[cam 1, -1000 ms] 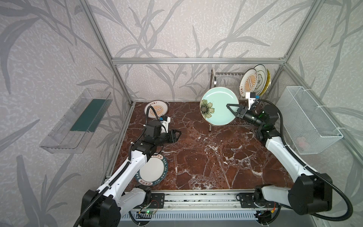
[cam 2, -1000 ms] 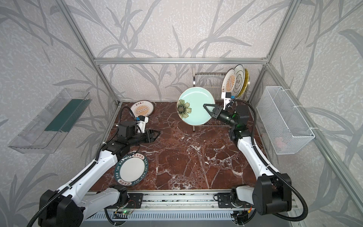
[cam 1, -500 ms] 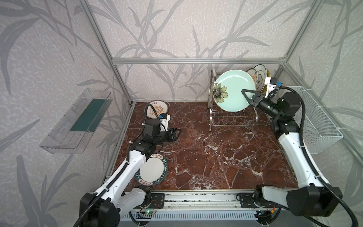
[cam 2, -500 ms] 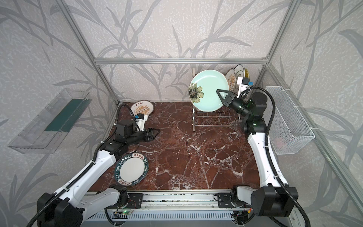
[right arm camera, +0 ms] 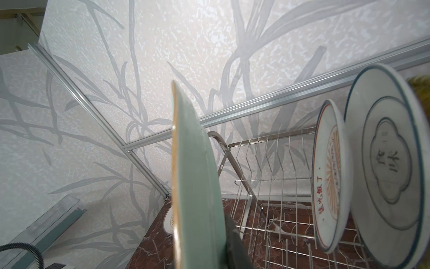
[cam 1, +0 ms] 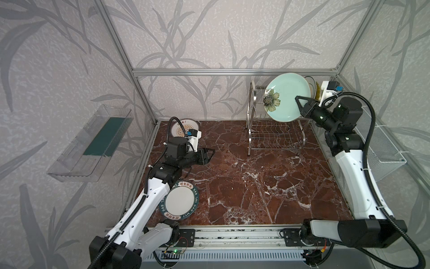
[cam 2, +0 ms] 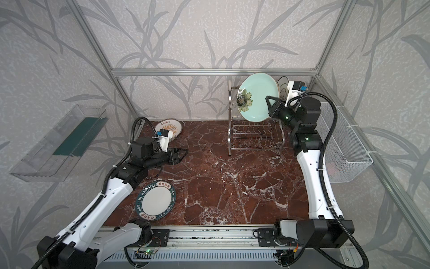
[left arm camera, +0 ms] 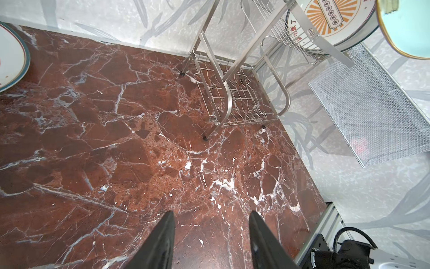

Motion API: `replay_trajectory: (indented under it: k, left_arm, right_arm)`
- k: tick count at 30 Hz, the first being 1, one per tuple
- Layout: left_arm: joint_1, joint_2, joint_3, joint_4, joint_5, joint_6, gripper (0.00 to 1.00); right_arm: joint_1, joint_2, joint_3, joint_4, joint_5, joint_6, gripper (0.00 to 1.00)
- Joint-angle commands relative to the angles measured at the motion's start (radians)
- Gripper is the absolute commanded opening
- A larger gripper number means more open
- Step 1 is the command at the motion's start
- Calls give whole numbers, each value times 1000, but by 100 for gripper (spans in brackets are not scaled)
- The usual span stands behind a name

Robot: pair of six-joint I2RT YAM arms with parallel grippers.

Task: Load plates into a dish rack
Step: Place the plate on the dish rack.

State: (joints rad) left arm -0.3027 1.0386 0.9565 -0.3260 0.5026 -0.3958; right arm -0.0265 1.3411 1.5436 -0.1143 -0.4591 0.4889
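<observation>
Standing beyond the fingers of the right gripper (cam 1: 298, 100), the shiny two-tier steel wire dish rack (cam 1: 274, 137) now has the round pale green flowered plate (cam 1: 285, 97) raised up to its upper tier, seemingly ready for slotting; those fingers pinch its rim. The left gripper (cam 1: 210, 154) has its fingers spread, empty.

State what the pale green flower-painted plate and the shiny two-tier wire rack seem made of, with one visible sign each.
Pale green flower-painted plate: probably glazed ceramic; smooth glossy face, thin golden rim edge.
Shiny two-tier wire rack: likely polished stainless steel; bright silvery reflective wires and frame.
</observation>
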Motion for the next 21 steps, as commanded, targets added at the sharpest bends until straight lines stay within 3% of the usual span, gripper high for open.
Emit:
replay_trajectory:
  k: [1, 11, 21]
  left_arm:
    - [4, -22, 54, -56, 27, 42, 50]
    - [4, -44, 64, -77, 31, 72, 50]
    - [4, -53, 40, -60, 34, 84, 50]
  right_arm:
    - [-6, 21, 106, 63, 88, -54, 0]
    - [2, 115, 239, -16, 201, -172, 0]
    - [79, 199, 377, -116, 364, -319, 0]
